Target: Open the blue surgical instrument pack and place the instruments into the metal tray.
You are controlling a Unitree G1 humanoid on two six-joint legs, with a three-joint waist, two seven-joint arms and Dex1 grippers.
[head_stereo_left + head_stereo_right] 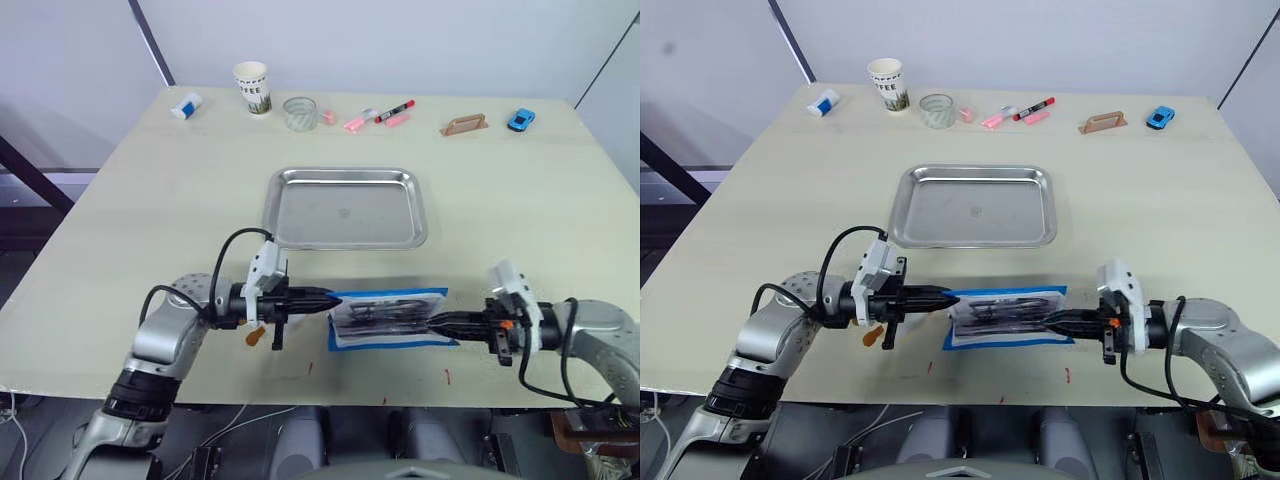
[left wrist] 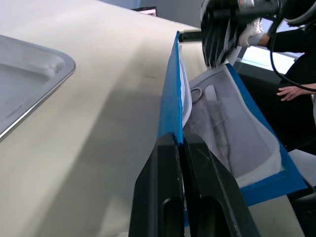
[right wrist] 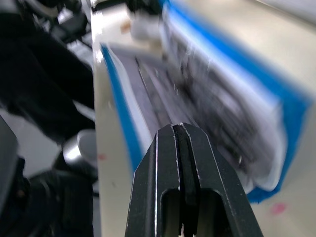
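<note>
Blue surgical instrument pack [image 1: 390, 318] is held partly folded above the pale table [image 1: 150, 220] near its front edge, long axis running side to side between the two arms. Beyond it, toward the far side and just apart, sits the metal tray [image 1: 346, 207], bare of instruments. The left gripper [image 1: 328, 297] is clenched on the pack's left blue border, which stands lifted on edge in the left wrist view; the right gripper [image 1: 437, 323] reaches the opposite end with its fingers pressed together, seemingly nipping the lining there, though that grip is too blurred to confirm. The instruments [image 1: 385, 313], dark and slim, lie lengthwise in their pockets, midway between both claws. Either arm looks equally near; the lift must then carry away from the robot to reach the tray.
</note>
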